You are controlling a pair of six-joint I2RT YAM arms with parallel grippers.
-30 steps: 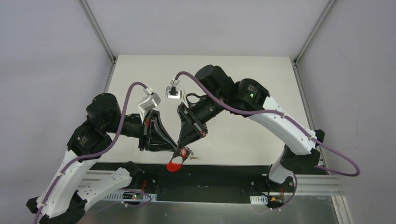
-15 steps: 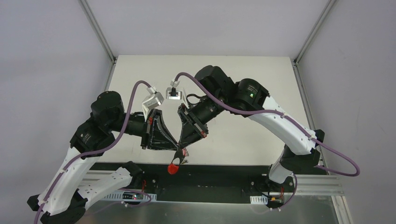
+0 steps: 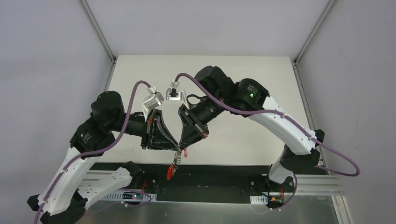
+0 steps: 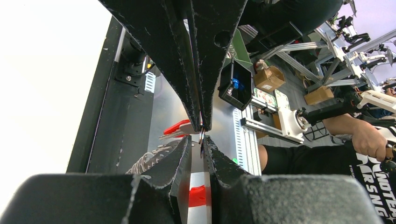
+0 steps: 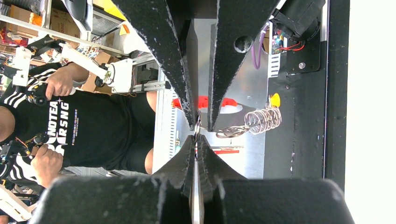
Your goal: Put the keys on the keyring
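Mid-task, by the look of it. No loose keys anywhere on the pale surface (image 3: 243, 74). Instead, a dangling bunch under the meeting jaw tips, out over the surface's near black edge: small silvery metal keys (image 3: 176, 159), a silvery wire coil (image 5: 261, 120), a little yellow plastic tag (image 5: 274, 99) and a thick red curved loop (image 3: 171, 173). Probably at least partly threaded already, going by the hang of the bunch; too small and tangled to count keys or to confirm each one on. Likely left to do: working any last key round the split, then letting go.

Thin silvery metal keyring (image 4: 201, 136) seen edge-on in both wrist views, held well clear of the surface, right between the two sets of jaws, tip to tip. Right jaws: closed flat together, pinching the keyring's rim. Left jaws: only a narrow gap, with the keyring's edge standing in it; gripping or merely bracketing, impossible to say. Keys just below and beside the tips, touching neither set of jaws as far as visible, with the red loop lowest of all.
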